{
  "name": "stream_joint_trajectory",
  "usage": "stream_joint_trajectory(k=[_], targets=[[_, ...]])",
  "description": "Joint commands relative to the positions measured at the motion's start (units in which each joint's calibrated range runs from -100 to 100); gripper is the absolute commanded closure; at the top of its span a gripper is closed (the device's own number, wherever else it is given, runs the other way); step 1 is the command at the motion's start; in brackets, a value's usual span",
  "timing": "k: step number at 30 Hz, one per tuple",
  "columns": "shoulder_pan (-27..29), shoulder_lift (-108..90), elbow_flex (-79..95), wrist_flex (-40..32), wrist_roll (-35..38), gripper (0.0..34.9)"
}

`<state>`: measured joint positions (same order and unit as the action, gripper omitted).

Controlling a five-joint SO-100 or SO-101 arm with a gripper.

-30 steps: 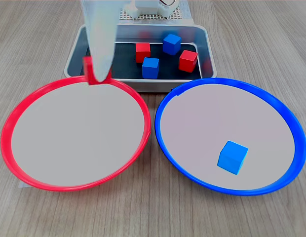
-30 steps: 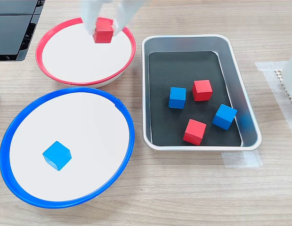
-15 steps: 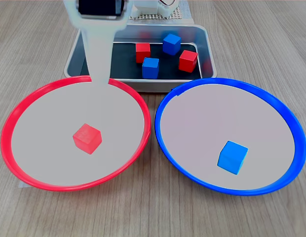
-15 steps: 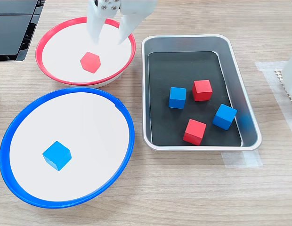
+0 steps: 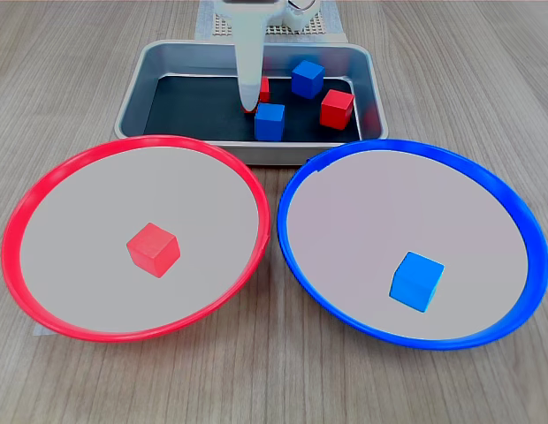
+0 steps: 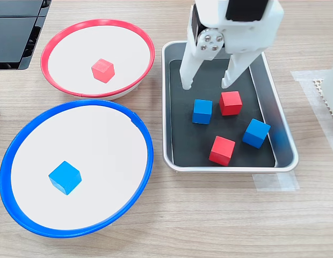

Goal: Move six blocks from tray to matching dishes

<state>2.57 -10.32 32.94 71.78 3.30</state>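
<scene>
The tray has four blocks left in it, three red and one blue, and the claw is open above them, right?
Not quite. The tray does hold four blocks, but two are red and two are blue, as the second exterior view shows. The claw is open above them.
</scene>
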Motion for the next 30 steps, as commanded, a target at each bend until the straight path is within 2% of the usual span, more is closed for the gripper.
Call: stream_joint_trajectory(k=[1,6,8,9,10,11,12,13,16,18,20,21,24,28,29,30], targets=[[-1.95,1.49,0.51,-2.07,-1.66,15.9],[-3.27,4.56,1.06,-5.37,-2.30,17.1],[-3.93,6.09,1.15,-6.86,-2.30,19.0],[-4.12,6.69,1.06,-7.19,-2.30,21.2],[-4.31,7.37,0.70,-7.60,-2.30,25.2],[-4.50,8.14,0.33,-8.18,-2.30,31.4],[-4.68,8.65,-0.12,-8.43,-2.15,34.1],[-4.78,8.99,-0.67,-8.43,-2.05,34.6],[-5.44,8.74,-4.40,-5.37,-1.27,34.6],[-6.28,7.88,-10.05,-0.17,-0.73,34.6],[-7.41,7.63,-19.24,4.78,-0.73,34.6],[-8.73,9.42,-29.07,6.60,-1.51,34.6],[-11.08,14.96,-41.00,4.61,-2.93,34.6],[-14.75,23.75,-48.37,-3.72,-3.47,34.6],[-15.60,25.37,-48.46,-6.20,-2.88,31.8],[-16.26,25.97,-47.37,-7.93,-2.00,27.3]])
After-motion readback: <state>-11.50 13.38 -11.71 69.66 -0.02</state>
